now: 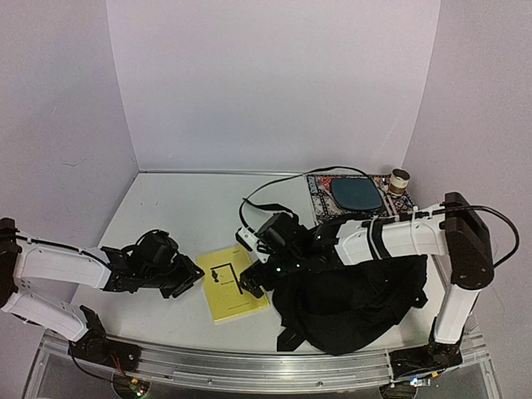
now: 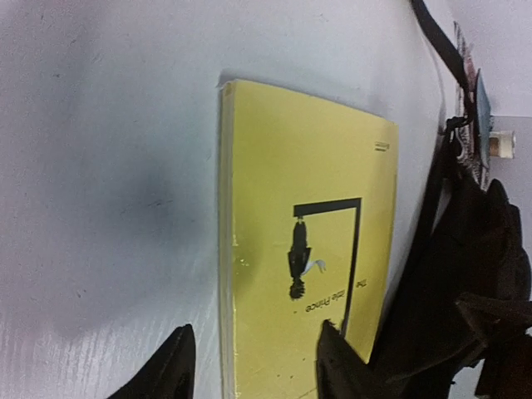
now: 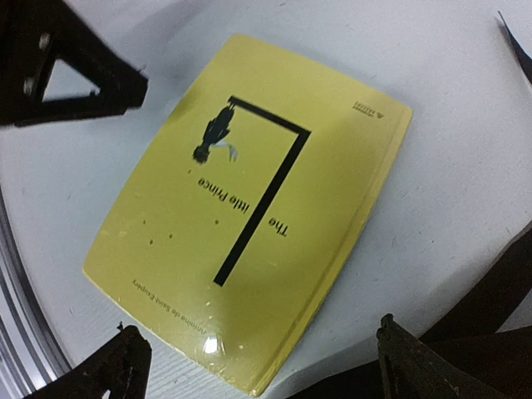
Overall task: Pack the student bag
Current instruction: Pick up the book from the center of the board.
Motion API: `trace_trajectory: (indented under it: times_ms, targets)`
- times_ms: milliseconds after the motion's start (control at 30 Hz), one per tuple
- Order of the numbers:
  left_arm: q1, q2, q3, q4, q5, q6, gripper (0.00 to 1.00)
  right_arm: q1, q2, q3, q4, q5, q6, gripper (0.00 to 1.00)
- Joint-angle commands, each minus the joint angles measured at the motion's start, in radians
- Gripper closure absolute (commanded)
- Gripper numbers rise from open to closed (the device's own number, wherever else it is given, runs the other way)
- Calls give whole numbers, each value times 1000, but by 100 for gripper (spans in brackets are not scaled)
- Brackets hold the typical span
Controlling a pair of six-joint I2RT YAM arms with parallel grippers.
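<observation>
A yellow paperback, "The Little Prince" [image 1: 230,285], lies flat on the white table, left of the black student bag [image 1: 357,303], which is slumped at the front right. My left gripper [image 1: 191,278] is open and low at the book's left edge. In the left wrist view the open gripper [image 2: 253,370] straddles the book's [image 2: 307,241] page edge, with the bag [image 2: 470,274] to the right. My right gripper [image 1: 252,284] is open above the book's right edge. In the right wrist view the gripper [image 3: 262,362] frames the book's [image 3: 249,199] near corner, empty.
A patterned mat with a dark teal pad [image 1: 356,196] and a small brown roll [image 1: 400,179] sit at the back right. A black cable loops over the table [image 1: 183,208] behind the right arm. White walls close in the back and sides. A metal rail [image 1: 249,366] runs along the front edge.
</observation>
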Motion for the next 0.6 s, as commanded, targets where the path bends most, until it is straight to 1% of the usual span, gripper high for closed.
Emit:
trace_trajectory:
  times_ms: [0,33,167,433,567]
  targets:
    - [-4,57,77,-102,15,67,43,-40,66,86,-87,-40,208,6]
    - [-3,76,85,-104,28,76,41,-50,83,97,-92,-69,244,6]
    - [-3,146,116,-108,63,101,40,-86,140,119,-99,-147,343,8]
    - [-3,216,151,-108,111,136,42,-133,256,176,-102,-249,450,11]
    - [-3,249,164,-107,128,146,44,-138,317,209,-106,-311,492,13]
